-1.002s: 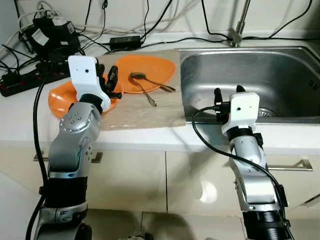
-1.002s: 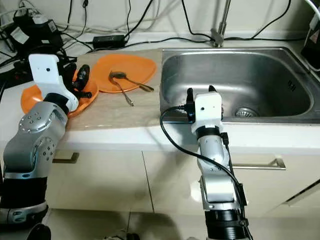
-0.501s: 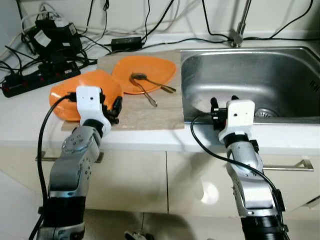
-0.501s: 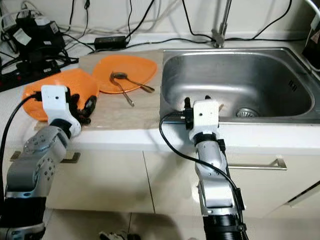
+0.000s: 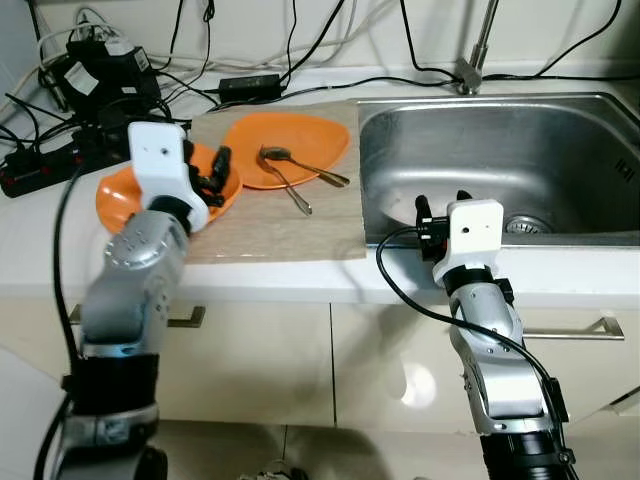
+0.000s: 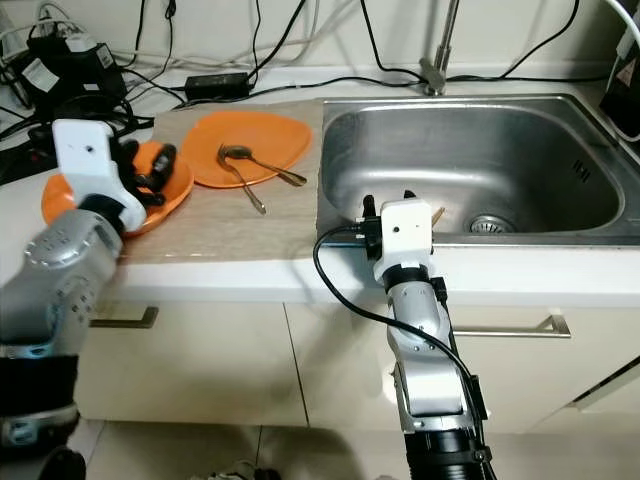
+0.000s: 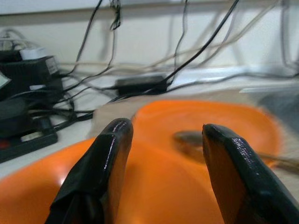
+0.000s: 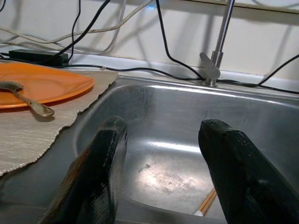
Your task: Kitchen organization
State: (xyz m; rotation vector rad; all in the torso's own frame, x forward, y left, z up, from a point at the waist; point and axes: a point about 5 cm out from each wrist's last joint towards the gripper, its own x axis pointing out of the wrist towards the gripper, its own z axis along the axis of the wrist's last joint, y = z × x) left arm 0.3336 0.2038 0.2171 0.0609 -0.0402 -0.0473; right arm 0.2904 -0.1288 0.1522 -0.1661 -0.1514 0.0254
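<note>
So the left gripper point(image 5: 212, 172) is moving right over the near orange bowl point(image 5: 118, 195), which sits toward the left end of the counter point(image 5: 40, 235), half on the mat's point(image 5: 270, 225) left edge. Fingers are spread fairly wide and there's nothing between them; in the wrist view the bowl's orange surface sits directly under the fingertips point(image 7: 114, 133). Left arm is clearly the closer one to the dishes.

A plate point(image 5: 300, 140) sits just past it, toward the mat's back edge and the sink point(image 5: 500, 150) side, overlapping or touching the bowl, can't quite tell. A fork and a spoon lie on it, handles running out diagonally toward the sink and the counter's front edge, one poking off the rim onto the mat.

Right gripper point(image 5: 437, 208) hangs over the sink's front rim, also open and empty, facing into the basin. My guess is the bowl gets grabbed next.
</note>
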